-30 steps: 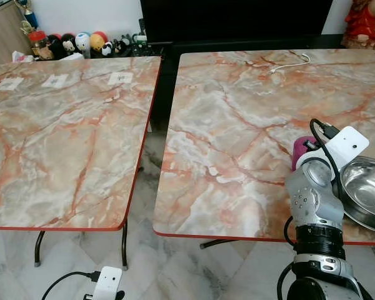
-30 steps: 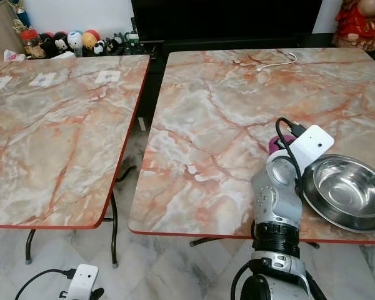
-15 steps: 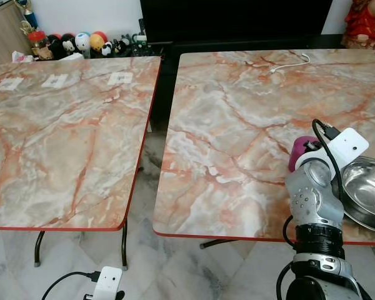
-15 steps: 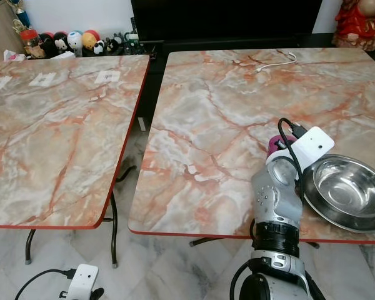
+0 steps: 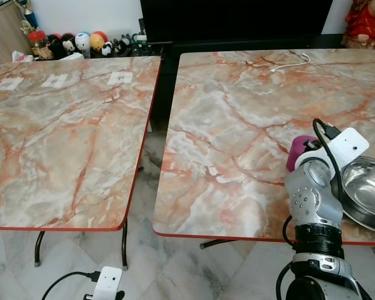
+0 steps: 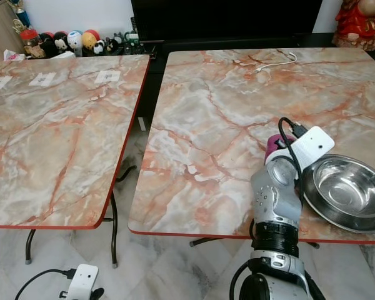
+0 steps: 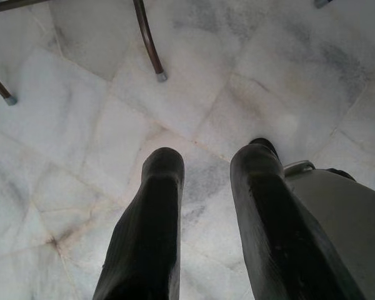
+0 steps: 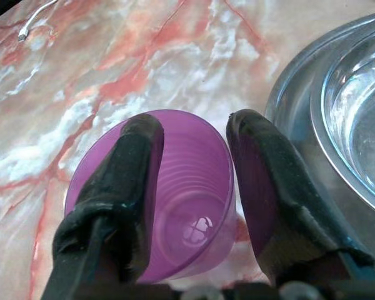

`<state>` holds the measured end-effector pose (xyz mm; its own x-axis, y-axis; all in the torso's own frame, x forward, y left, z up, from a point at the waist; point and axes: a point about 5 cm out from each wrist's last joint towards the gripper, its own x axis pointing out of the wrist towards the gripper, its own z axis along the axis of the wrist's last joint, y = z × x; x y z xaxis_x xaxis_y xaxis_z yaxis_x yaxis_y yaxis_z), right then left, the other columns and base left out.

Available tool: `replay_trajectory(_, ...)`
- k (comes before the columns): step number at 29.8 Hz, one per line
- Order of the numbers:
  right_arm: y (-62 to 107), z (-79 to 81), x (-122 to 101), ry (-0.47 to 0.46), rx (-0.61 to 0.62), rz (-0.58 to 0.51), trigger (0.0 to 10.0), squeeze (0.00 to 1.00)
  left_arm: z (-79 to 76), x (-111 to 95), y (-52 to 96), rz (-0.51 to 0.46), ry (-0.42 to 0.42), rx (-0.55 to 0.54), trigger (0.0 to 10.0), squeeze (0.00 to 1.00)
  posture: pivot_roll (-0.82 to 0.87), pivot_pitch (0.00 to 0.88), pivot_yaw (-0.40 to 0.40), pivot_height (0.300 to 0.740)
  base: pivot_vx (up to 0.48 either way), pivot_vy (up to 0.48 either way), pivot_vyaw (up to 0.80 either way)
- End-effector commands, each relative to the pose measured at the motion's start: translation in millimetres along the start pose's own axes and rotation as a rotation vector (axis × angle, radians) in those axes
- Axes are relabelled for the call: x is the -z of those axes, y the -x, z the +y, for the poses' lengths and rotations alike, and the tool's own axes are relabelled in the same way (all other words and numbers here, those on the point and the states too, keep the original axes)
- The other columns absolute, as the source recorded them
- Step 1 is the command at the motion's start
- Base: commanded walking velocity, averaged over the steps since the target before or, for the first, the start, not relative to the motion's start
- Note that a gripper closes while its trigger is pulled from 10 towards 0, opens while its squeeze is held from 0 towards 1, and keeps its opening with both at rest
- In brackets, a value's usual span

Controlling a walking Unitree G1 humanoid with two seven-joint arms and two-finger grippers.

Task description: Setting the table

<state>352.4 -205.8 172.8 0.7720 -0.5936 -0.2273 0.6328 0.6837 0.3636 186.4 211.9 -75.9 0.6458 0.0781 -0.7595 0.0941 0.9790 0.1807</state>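
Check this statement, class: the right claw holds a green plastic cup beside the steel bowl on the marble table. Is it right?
Two details are wrong: the cup is purple, not green, as the right wrist view shows. The right claw is open at it, not holding it, beside the steel bowl on the marble table.

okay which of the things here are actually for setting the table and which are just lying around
For the job: purple cup by the open right gripper; steel bowl beside it.

Lying about: white cable, paper labels, toy figures, red figurine.
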Motion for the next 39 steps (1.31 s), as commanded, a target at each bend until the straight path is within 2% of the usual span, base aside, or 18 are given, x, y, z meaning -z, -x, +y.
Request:
replay_trajectory(1, 2.7, 4.8, -5, 0.002, -0.006, -0.022, 10.0, 0.00, 3.7, 6, 1.4, 0.023, -0.004, -0.009, 10.0, 0.00, -0.11, 0.084, 0.065, 0.740, 0.000, 0.000, 0.00)
replay_trajectory(4, 3.3, 4.7, -7, 0.028, -0.006, -0.055, 10.0, 0.00, 3.7, 6, 1.4, 0.023, -0.003, -0.009, 10.0, 0.00, -0.11, 0.083, 0.064, 0.740, 0.000, 0.000, 0.00)
replay_trajectory(5, 6.5, 8.4, -17, 0.095, -0.033, -0.149, 10.0, 0.00, 3.8, 6, 1.5, 0.024, -0.004, -0.010, 10.0, 0.00, -0.11, 0.084, 0.065, 0.740, 0.000, 0.000, 0.00)
replay_trajectory(7, 13.5, 14.5, -29, 0.135, -0.084, -0.268, 10.0, 0.00, 3.7, 6, 1.5, 0.023, -0.004, -0.011, 10.0, 0.00, -0.11, 0.085, 0.064, 0.740, 0.000, 0.000, 0.00)
replay_trajectory(10, 24.4, 22.3, -40, 0.174, -0.165, -0.386, 10.0, 0.00, 4.0, 6, 1.5, 0.023, -0.003, -0.012, 10.0, 0.00, -0.11, 0.086, 0.064, 0.740, 0.000, 0.000, 0.00)
replay_trajectory(11, 30.8, 26.5, -40, 0.199, -0.243, -0.419, 10.0, 0.00, 4.1, 6, 1.6, 0.023, -0.003, -0.014, 10.0, 0.00, -0.11, 0.087, 0.064, 0.740, 0.000, 0.000, 0.00)
replay_trajectory(12, 34.4, 27.7, -38, 0.222, -0.300, -0.428, 10.0, 0.00, 4.1, 6, 1.6, 0.023, -0.003, -0.015, 10.0, 0.00, -0.11, 0.087, 0.063, 0.740, 0.000, 0.000, 0.00)
replay_trajectory(13, 34.4, 27.7, -38, 0.222, -0.300, -0.428, 10.0, 0.00, 4.1, 6, 1.6, 0.023, -0.003, -0.015, 10.0, 0.00, -0.11, 0.087, 0.063, 0.740, 0.000, 0.000, 0.00)
replay_trajectory(14, 39.0, 23.8, -34, 0.273, -0.368, -0.452, 10.0, 0.00, 4.0, 6, 1.5, 0.022, -0.002, -0.018, 10.0, 0.00, -0.11, 0.088, 0.061, 0.740, 0.000, 0.000, 0.00)
replay_trajectory(18, 46.4, 16.1, -32, 0.339, -0.455, -0.494, 10.0, 0.00, 4.4, 6, 1.5, 0.021, -0.001, -0.023, 10.0, 0.00, -0.12, 0.088, 0.062, 0.740, 0.000, 0.000, 0.00)
replay_trajectory(23, 55.2, 14.6, -24, 0.363, -0.589, -0.470, 10.0, 0.00, 4.9, 5, 1.5, 0.020, -0.005, -0.025, 10.0, 0.00, -0.13, 0.086, 0.061, 0.740, 0.000, 0.000, 0.00)
replay_trajectory(29, 73.3, 0.6, 3, 0.443, -0.750, -0.421, 10.0, 0.00, 6.0, 5, 1.6, 0.013, -0.006, -0.034, 10.0, 0.00, -0.13, 0.073, 0.064, 0.740, 0.000, 0.000, 0.00)
replay_trajectory(36, 75.3, -14.9, 13, 0.462, -0.761, -0.362, 10.0, 0.00, 7.3, 5, 1.6, 0.014, -0.012, -0.038, 10.0, 0.00, -0.14, 0.060, 0.068, 0.740, 0.000, 0.000, 0.43)
replay_trajectory(39, 73.9, -21.4, 16, 0.422, -0.734, -0.327, 10.0, 0.00, 7.9, 5, 1.7, 0.016, -0.006, -0.038, 10.0, 0.00, -0.14, 0.052, 0.068, 0.740, 0.000, 0.000, 0.00)
